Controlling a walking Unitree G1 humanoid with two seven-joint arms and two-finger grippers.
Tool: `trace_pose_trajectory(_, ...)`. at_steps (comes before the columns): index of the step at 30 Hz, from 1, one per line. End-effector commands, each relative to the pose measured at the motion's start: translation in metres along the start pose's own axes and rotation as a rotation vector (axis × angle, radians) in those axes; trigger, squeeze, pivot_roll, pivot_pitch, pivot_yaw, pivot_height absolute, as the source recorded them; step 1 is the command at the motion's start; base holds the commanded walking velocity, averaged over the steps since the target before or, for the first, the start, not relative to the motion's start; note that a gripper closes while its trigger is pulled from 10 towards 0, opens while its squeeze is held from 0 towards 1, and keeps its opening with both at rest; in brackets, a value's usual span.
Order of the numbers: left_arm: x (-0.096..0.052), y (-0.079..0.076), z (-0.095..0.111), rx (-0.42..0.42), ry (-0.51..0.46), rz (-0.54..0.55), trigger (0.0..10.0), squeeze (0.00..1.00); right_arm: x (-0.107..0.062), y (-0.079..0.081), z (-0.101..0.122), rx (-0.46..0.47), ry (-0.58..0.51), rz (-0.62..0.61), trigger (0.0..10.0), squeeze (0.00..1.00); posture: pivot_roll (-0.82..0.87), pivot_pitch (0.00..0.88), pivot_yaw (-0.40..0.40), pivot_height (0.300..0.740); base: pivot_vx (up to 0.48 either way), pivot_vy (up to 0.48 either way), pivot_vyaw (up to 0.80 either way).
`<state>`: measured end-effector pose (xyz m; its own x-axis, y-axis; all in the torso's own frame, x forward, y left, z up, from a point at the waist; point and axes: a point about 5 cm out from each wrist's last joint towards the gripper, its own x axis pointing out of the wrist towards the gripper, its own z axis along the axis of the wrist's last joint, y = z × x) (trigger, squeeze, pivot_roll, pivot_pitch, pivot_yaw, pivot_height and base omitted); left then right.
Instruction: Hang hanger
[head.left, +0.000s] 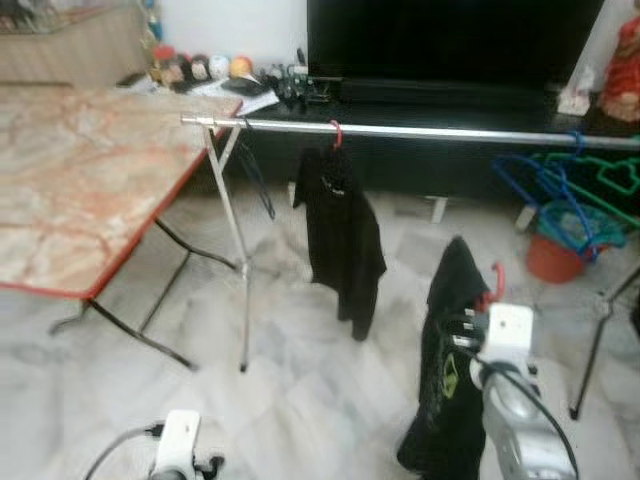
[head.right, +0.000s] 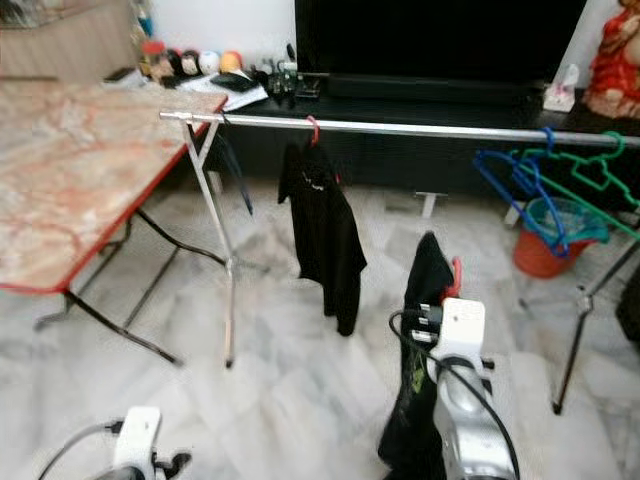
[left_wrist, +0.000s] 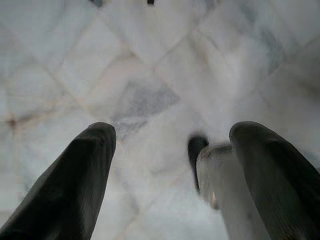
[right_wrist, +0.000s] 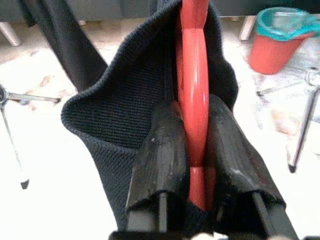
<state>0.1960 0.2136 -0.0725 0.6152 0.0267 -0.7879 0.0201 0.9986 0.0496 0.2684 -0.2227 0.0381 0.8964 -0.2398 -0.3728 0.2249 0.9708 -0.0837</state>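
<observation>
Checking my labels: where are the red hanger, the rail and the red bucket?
red hanger (right_wrist: 194, 100), right wrist view, its neck above the gripper.
rail (head.left: 450, 131), left eye view, mid-span.
red bucket (head.right: 541, 252), right eye view, side wall.

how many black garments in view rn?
2. One black garment hangs on the rail from a red hanger. The other is on the red hanger gripped by the right claw, below the rail.

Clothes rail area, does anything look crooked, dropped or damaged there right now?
Nothing stands out. A black shirt hangs straight from the rail on a red hook, and blue and green hangers hang at its far end. The right gripper clamps a red hanger carrying another black garment, held below the rail.
</observation>
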Motion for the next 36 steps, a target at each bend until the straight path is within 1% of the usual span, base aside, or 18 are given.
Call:
trace_pose_trajectory(1, 0.0, 0.003, 0.005, -0.006, -0.014, 0.01, 10.0, 0.0, 0.002, 0.006, 0.018, 0.0, -0.062, 0.022, 10.0, 0.0, -0.15, 0.0, -0.007, 0.74, 0.0, 0.0, 0.0)
trace_pose_trajectory(10, 0.0, 0.004, 0.005, 0.006, -0.024, 0.023, 10.0, 0.0, 0.004, 0.01, 0.016, -0.071, 0.0, 0.105, 10.0, 0.0, -0.15, 0.0, -0.007, 0.74, 0.0, 0.0, 0.0)
trace_pose_trajectory(11, 0.0, 0.004, 0.006, 0.013, -0.034, 0.022, 10.0, 0.0, 0.004, 0.01, 0.017, -0.103, 0.008, 0.139, 10.0, 0.0, -0.15, 0.0, -0.007, 0.74, 0.0, 0.0, 0.0)
trace_pose_trajectory(13, 0.0, 0.004, 0.007, 0.028, -0.047, 0.017, 10.0, 0.0, 0.004, 0.009, 0.02, -0.137, 0.01, 0.169, 10.0, 0.0, -0.14, 0.0, -0.007, 0.74, 0.0, 0.0, 0.0)
trace_pose_trajectory(14, 0.0, 0.004, 0.007, 0.028, -0.047, 0.017, 10.0, 0.0, 0.004, 0.009, 0.02, -0.137, 0.01, 0.169, 10.0, 0.0, -0.14, 0.0, -0.007, 0.74, 0.0, 0.0, 0.0)
trace_pose_trajectory(18, -0.001, 0.003, 0.014, 0.062, -0.117, -0.001, 10.0, 0.0, 0.0, 0.005, 0.032, -0.261, 0.013, 0.295, 10.0, 0.0, -0.15, 0.0, -0.008, 0.74, 0.0, 0.0, 0.0)
trace_pose_trajectory(19, -0.001, 0.002, 0.017, 0.088, -0.148, -0.009, 10.0, 0.0, -0.002, 0.003, 0.037, -0.339, 0.013, 0.365, 10.0, 0.0, -0.15, 0.0, -0.009, 0.74, 0.0, 0.0, 0.0)
trace_pose_trajectory(20, -0.001, 0.002, 0.017, 0.088, -0.148, -0.009, 10.0, 0.0, -0.002, 0.003, 0.037, -0.339, 0.013, 0.365, 10.0, 0.0, -0.15, 0.0, -0.009, 0.74, 0.0, 0.0, 0.0)
trace_pose_trajectory(21, -0.001, 0.001, 0.019, 0.1, -0.168, -0.018, 10.0, 0.0, -0.004, 0.001, 0.039, -0.392, 0.014, 0.411, 10.0, 0.0, -0.14, 0.0, -0.009, 0.74, 0.0, 0.0, 0.0)
trace_pose_trajectory(23, -0.002, 0.0, 0.022, 0.131, -0.192, -0.024, 10.0, 0.0, -0.006, -0.001, 0.042, -0.441, 0.022, 0.456, 10.0, 0.0, -0.15, 0.0, -0.009, 0.74, 0.0, 0.0, 0.0)
trace_pose_trajectory(25, -0.003, 0.0, 0.028, 0.205, -0.237, -0.011, 10.0, 0.0, -0.007, -0.005, 0.047, -0.479, 0.028, 0.495, 10.0, 0.0, -0.15, 0.0, -0.01, 0.74, 0.0, 0.0, 0.0)
trace_pose_trajectory(26, -0.003, -0.001, 0.031, 0.229, -0.271, -0.011, 10.0, 0.0, -0.008, -0.007, 0.05, -0.5, 0.037, 0.532, 10.0, 0.0, -0.14, 0.0, -0.012, 0.74, 0.0, 0.0, 0.0)
trace_pose_trajectory(29, -0.004, -0.003, 0.036, 0.262, -0.312, -0.018, 10.0, 0.0, -0.011, -0.009, 0.054, -0.543, 0.038, 0.592, 10.0, 0.0, -0.13, 0.0, -0.018, 0.74, 0.0, 0.0, 0.0)
trace_pose_trajectory(31, -0.005, -0.006, 0.039, 0.3, -0.337, -0.05, 10.0, 0.0, -0.013, -0.011, 0.055, -0.585, 0.056, 0.648, 10.0, 0.0, -0.13, 0.0, -0.019, 0.74, 0.0, 0.0, 0.0)
trace_pose_trajectory(33, -0.005, -0.011, 0.042, 0.341, -0.354, -0.117, 10.0, 0.0, -0.018, -0.012, 0.057, -0.642, 0.073, 0.729, 10.0, 0.0, -0.13, 0.0, -0.021, 0.74, 0.0, 0.0, 0.0)
trace_pose_trajectory(36, -0.005, -0.015, 0.043, 0.38, -0.353, -0.17, 10.0, 0.0, -0.023, -0.013, 0.061, -0.685, 0.081, 0.785, 10.0, 0.0, -0.13, 0.0, -0.022, 0.74, 0.0, 0.0, 0.0)
